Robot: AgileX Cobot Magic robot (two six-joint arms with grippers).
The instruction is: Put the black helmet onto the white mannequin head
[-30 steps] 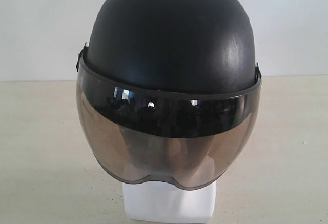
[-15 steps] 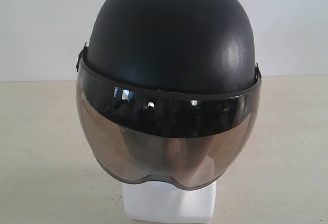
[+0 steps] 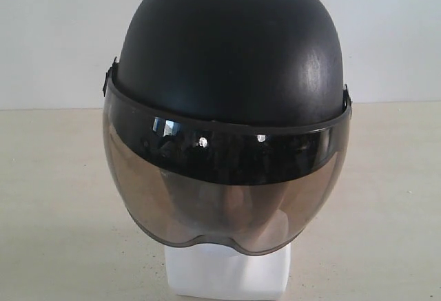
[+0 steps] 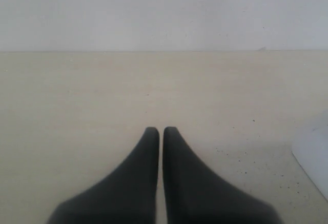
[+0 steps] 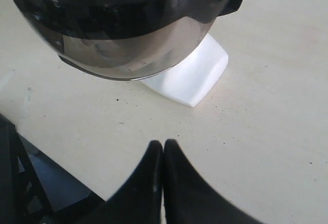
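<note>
Matte domed helmet (image 3: 231,46), glossy visor (image 3: 227,191)

A pale cream table (image 3: 55,198) meets a plain white wall (image 3: 48,32).

We see the black helmet (image 3: 231,46) with a matt shell, smooth, taking only a soft dull sheen where the light falls on it. Its visor (image 3: 227,204) looks like smoky tinted plastic, glossy and see-through, with sharp mirror-like reflections along the darker upper band. The white mannequin head (image 3: 227,277) shows only its neck base, which is plain white and matt, with softly rounded edges; we cannot tell its material for certain. The table (image 3: 55,198) is a pale cream surface, matt and smooth, dotted with fine dark specks. The wall (image 3: 55,32) is white and matt. The left gripper (image 4: 160,130) and the right gripper (image 5: 163,143) are black, smooth and dull-finished, plastic or rubber by their look.
</note>
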